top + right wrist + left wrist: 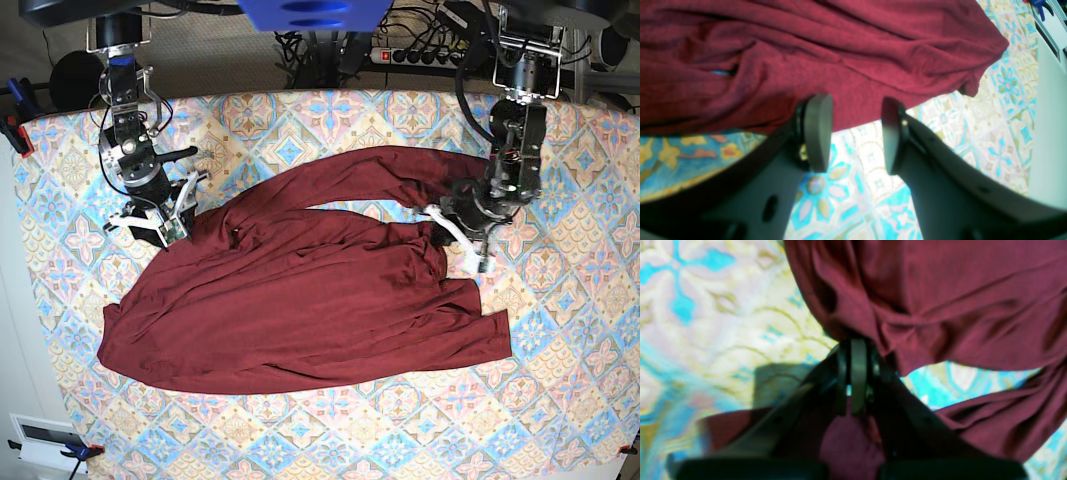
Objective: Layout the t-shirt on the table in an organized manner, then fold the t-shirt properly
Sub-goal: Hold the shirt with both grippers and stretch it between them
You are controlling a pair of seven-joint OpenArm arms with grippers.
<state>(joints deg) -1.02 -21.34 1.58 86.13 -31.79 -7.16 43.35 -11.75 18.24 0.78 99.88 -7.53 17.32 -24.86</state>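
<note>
At the far right of the base view, the left gripper [462, 226] is seen pressed shut, its pads meeting on a bunched fold of the dark maroon t-shirt [300, 300] where sleeve and body come together; in the left wrist view the cloth is gathered right at the closed tips. On the opposite side, the right gripper [857, 133] is held with its jaws parted and nothing between them, poised at the garment's edge near the shoulder. The t-shirt is spread across the middle of the bench [560, 400], body roughly flat but rumpled, one long sleeve trailing toward the far side. Layout is judged partly done: wrinkles and skewed sleeves are yet to be smoothed, and no fold has been made. Ample patterned cloth is left bare around the garment, especially along the near edge, while the bench's far edge lies close behind both arms.
</note>
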